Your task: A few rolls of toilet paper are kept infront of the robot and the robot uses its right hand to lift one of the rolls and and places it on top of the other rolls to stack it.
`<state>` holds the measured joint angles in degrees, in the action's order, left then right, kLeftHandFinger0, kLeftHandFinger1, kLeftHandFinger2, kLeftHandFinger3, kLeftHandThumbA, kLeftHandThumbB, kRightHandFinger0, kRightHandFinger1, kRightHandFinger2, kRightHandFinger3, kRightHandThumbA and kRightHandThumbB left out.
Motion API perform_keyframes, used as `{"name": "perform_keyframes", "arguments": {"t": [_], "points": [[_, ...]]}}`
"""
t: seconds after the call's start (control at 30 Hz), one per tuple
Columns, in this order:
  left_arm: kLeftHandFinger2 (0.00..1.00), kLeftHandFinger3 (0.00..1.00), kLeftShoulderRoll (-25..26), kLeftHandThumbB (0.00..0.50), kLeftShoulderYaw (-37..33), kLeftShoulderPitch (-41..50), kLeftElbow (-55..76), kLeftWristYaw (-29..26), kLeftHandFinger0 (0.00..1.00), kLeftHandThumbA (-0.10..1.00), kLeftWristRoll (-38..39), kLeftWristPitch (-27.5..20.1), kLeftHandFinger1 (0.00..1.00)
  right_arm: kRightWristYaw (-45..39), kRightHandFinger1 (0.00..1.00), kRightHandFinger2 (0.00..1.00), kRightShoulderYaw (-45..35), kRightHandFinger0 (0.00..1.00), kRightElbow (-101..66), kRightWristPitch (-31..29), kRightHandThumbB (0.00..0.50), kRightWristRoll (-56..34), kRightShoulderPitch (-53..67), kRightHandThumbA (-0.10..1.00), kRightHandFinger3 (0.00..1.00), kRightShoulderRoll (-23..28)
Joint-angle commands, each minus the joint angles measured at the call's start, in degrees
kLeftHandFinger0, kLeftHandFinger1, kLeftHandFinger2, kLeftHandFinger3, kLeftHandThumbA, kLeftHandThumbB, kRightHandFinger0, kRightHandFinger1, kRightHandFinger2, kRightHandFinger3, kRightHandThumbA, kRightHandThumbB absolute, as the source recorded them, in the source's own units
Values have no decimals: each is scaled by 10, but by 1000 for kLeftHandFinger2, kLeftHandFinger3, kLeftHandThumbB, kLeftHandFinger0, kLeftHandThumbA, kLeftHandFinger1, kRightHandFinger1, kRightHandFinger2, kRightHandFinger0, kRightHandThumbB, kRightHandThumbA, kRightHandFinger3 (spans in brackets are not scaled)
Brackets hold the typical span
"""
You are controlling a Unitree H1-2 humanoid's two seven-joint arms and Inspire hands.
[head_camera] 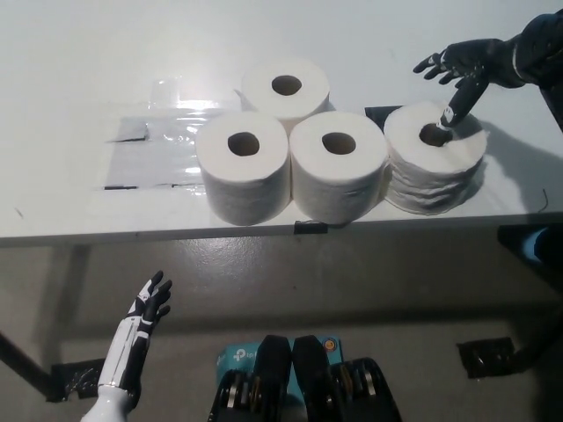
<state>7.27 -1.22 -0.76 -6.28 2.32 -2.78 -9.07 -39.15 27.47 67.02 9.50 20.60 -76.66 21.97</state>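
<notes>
Right hand (459,70), black, upper right of the frame: fingers spread apart, holding nothing. One finger points down into or onto the core hole of the rightmost roll (435,156); whether the tip rests inside the hole or on its rim cannot be told. The remaining fingers fan out above and behind the roll, clear of its sides. No grasp is formed.

Rightmost roll, right of centre: upright on the table (70,105), hole facing up, wrapping looser and more ridged than its neighbours. It touches, or stands just beside, the middle front roll (338,163).

Middle front roll, centre of the frame: upright, pressed against the left front roll (243,165). Both stand near the table's front edge.

Back roll (286,88), upper centre: upright, tucked behind the gap between the two front rolls, touching them.

Plastic sheet (149,149), left of the rolls: flat, glossy, with dark tape marks at its corners.

Left hand (148,308), white, lower left of the frame: below the table edge, fingers apart, idle, holding nothing.

Status of task: all four rolls sit on the table surface; none is stacked. By my reading the work is at its opening stage, the hand only making first contact. Outstanding: securing a hold on the rightmost roll, lifting it, carrying it leftward, and setting it on top of the grouped three.
</notes>
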Motion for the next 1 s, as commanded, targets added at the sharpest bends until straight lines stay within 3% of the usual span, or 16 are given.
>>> {"name": "perform_keyframes", "arguments": {"t": [0.0, 0.13, 0.2, 0.47, 0.57, 0.67, 0.83, 0.97], "points": [[1000, 1000, 8, 134, -3, 5, 19, 12, 1000, 994, 3, -18, 1000, 33, 1000, 1000, -7, 1000, 2, -19, 398, 11, -29, 1000, 1000, 5], [1000, 1000, 7, 140, -4, 5, 20, 11, 1000, 996, 0, -19, 1000, 39, 1000, 1000, -2, 1000, 1, -34, 398, 21, -24, 1000, 1000, 3], [1000, 1000, 7, 137, -3, 5, 20, 10, 1000, 993, 0, -20, 1000, 57, 1000, 1000, 10, 1000, 2, -32, 427, 40, -21, 1000, 1000, 1], [1000, 1000, 8, 137, -3, 5, 19, 13, 1000, 1000, 4, -21, 1000, 73, 1000, 1000, 26, 1000, 25, -43, 411, 57, -21, 1000, 1000, -3], [1000, 1000, 8, 137, -4, 6, 19, 13, 1000, 998, 3, -18, 1000, 73, 1000, 1000, 26, 1000, 36, -56, 384, 56, -20, 1000, 1000, -4], [1000, 1000, 7, 138, -3, 8, 22, 14, 1000, 997, 4, -17, 1000, 85, 1000, 1000, 25, 1000, 40, -48, 400, 59, -14, 1000, 1000, -8], [1000, 1000, 7, 131, -1, 7, 22, 15, 1000, 994, 2, -15, 1000, 88, 1000, 1000, 22, 1000, 49, -52, 370, 60, -8, 979, 1000, -15], [1000, 1000, 4, 131, -2, 9, 24, 16, 1000, 991, 1, -16, 1000, 89, 1000, 1000, 15, 1000, 57, -39, 376, 57, -6, 948, 1000, -25]]}}
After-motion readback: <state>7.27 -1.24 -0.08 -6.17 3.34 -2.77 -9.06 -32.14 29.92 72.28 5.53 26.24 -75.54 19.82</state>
